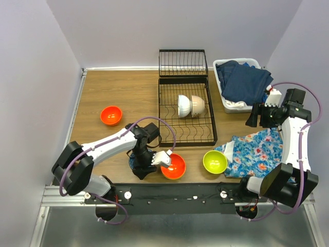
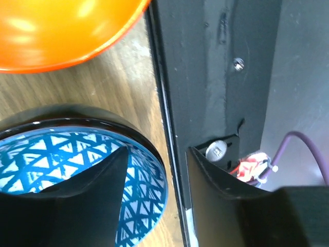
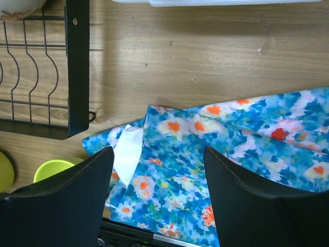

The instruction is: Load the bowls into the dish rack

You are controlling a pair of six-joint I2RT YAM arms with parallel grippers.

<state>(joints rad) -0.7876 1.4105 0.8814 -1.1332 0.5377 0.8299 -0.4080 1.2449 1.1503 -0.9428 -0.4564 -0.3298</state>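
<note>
A blue patterned bowl (image 2: 56, 154) (image 1: 132, 163) sits at the table's near edge, beside an orange bowl (image 1: 174, 166) (image 2: 61, 31). My left gripper (image 2: 157, 152) (image 1: 146, 164) is open and straddles the blue bowl's rim, one finger inside the bowl, the other outside and apart from it. A second orange bowl (image 1: 111, 115) lies far left. The lime green bowl (image 1: 215, 161) (image 3: 51, 170) stands near the front. A white bowl (image 1: 184, 105) and a cream bowl (image 1: 198, 105) stand in the black dish rack (image 1: 169, 135) (image 3: 77, 77). My right gripper (image 3: 158, 154) (image 1: 255, 117) hangs open above a floral cloth.
The floral cloth (image 1: 257, 152) (image 3: 231, 154) lies crumpled at the front right. A white laundry tub (image 1: 224, 100) with dark blue clothes stands at the back right beside the rack. The black base rail (image 2: 205, 77) runs just past the blue bowl.
</note>
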